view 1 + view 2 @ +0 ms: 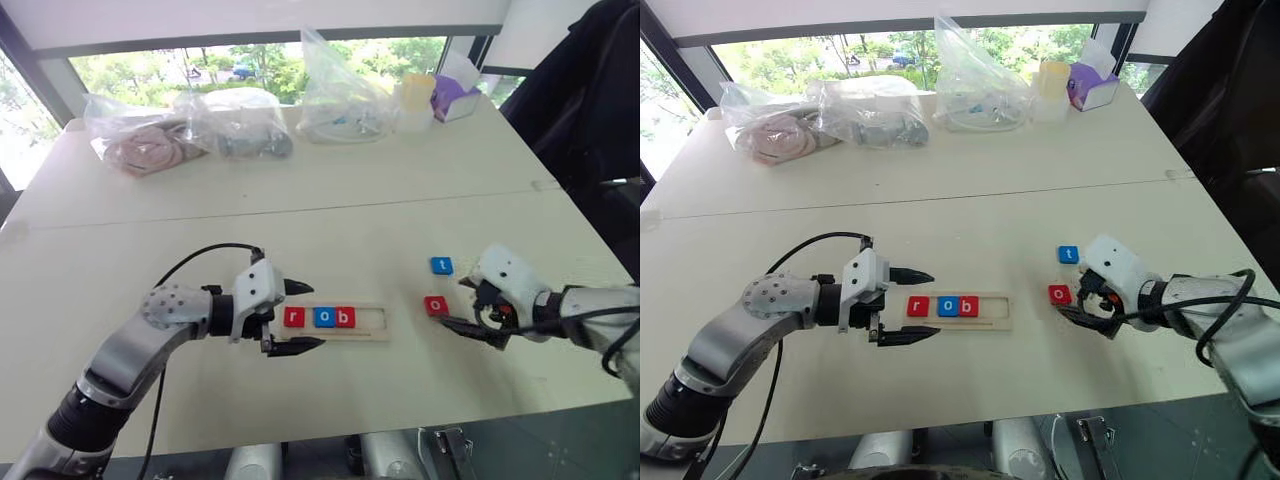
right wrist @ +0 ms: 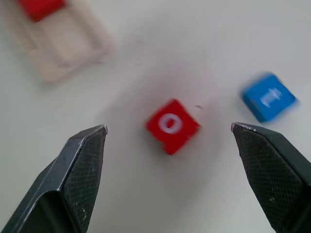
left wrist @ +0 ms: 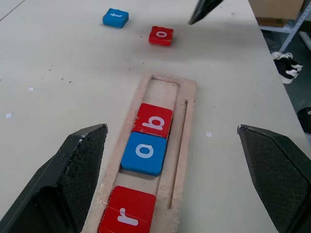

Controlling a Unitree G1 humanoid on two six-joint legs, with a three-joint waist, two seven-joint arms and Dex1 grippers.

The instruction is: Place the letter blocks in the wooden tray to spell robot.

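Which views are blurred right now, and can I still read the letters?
Right wrist view: smeared, but the red o and blue t stay readable. Left wrist view: sharp, with r, o, b clear in the tray. Head views: bright window behind, table evenly lit.

Pale cream rectangular tabletop [image 1: 330, 190]; wide window [image 1: 250, 60] behind, daylight, green trees outside; clear plastic bags [image 1: 190, 128] along far edge.

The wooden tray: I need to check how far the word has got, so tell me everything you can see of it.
The wooden tray is a long, narrow, pale-wood frame with a thin raised rim, lying flat on the table. From its left end it holds a red r block, a blue o block and a red b block, with a gap between the r and the o. The right part is unfilled. The left gripper straddles its left end, fingers open.
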